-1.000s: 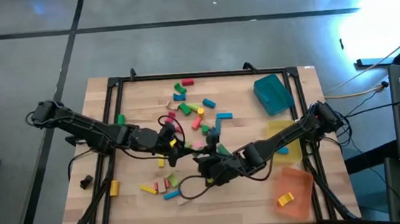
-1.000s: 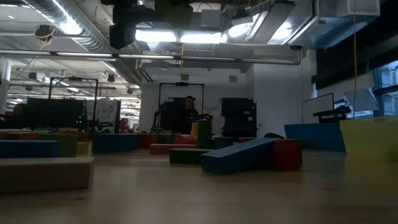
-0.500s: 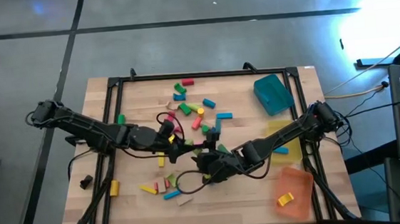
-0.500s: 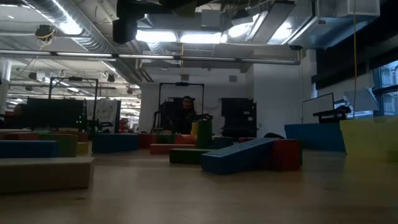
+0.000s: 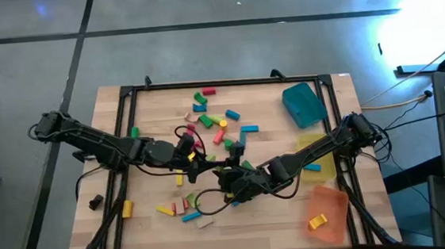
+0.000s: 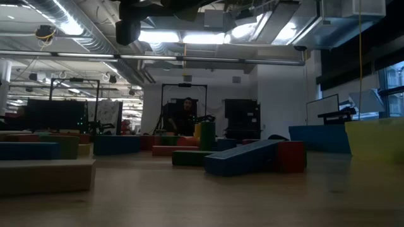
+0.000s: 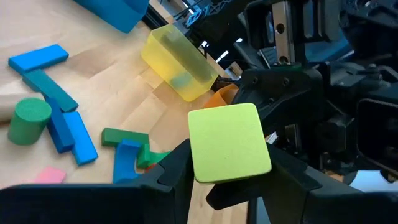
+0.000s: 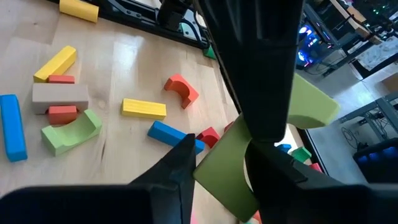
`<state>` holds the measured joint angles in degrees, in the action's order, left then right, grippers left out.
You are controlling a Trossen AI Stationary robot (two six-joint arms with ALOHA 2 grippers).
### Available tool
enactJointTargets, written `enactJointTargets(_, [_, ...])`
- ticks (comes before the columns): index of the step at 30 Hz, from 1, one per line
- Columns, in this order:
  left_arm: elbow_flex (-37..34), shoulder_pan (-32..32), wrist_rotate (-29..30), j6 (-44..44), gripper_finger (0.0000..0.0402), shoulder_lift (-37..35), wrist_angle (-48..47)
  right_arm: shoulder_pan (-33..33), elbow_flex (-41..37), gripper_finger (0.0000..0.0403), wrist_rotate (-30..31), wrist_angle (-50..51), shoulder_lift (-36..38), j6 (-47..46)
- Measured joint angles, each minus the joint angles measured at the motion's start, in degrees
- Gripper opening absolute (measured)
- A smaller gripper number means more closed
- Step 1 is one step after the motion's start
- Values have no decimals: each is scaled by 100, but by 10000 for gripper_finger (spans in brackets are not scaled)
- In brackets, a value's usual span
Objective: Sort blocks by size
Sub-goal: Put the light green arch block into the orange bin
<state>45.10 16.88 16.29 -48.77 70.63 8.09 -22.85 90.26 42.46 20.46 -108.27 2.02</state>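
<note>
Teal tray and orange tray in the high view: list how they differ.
The teal tray lies toward the far edge of the table; the orange tray sits at the near right corner. The orange tray holds a yellow block; none shows in the teal tray. Both lie on the table's right side.

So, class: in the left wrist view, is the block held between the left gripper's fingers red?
No, the block clamped in the left gripper is light green.
</note>
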Motion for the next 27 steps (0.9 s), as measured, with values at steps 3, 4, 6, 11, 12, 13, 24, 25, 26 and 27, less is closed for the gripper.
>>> enactJointTargets(3, [0, -4, -19, 256, 140, 0, -25, 0, 0, 119, -57, 13, 0, -10])
enactJointTargets(4, [0, -7, -26, 317, 140, 0, -28, 0, 0, 120, -60, 16, 0, -27])
enactJointTargets(6, [0, -7, -31, 444, 140, 0, -30, 0, 0, 126, -68, 27, 0, -36])
enactJointTargets(11, [0, -11, -50, 612, 151, 2, -49, 1, 0, 122, -188, 33, 0, -78])
enactJointTargets(12, [0, -11, -64, 623, 159, 5, -64, 4, 0, 119, -285, 33, 0, -99])
enactJointTargets(13, [-2, -14, -78, 648, 167, 9, -76, 7, 2, 118, -384, 32, 0, -112])
enactJointTargets(24, [-2, -298, -530, 1324, 217, -459, -378, -2, 7, 118, -659, 578, 0, -627])
enactJointTargets(25, [-2, -321, -583, 1344, 217, -577, -541, 0, 7, 118, -739, 731, 0, -729])
enactJointTargets(26, [-2, -345, -652, 1346, 216, -710, -718, 0, 7, 118, -864, 886, 0, -847])
enactJointTargets(27, [-2, -364, -706, 1344, 215, -830, -912, 0, 7, 119, -1030, 1069, 0, -1009])
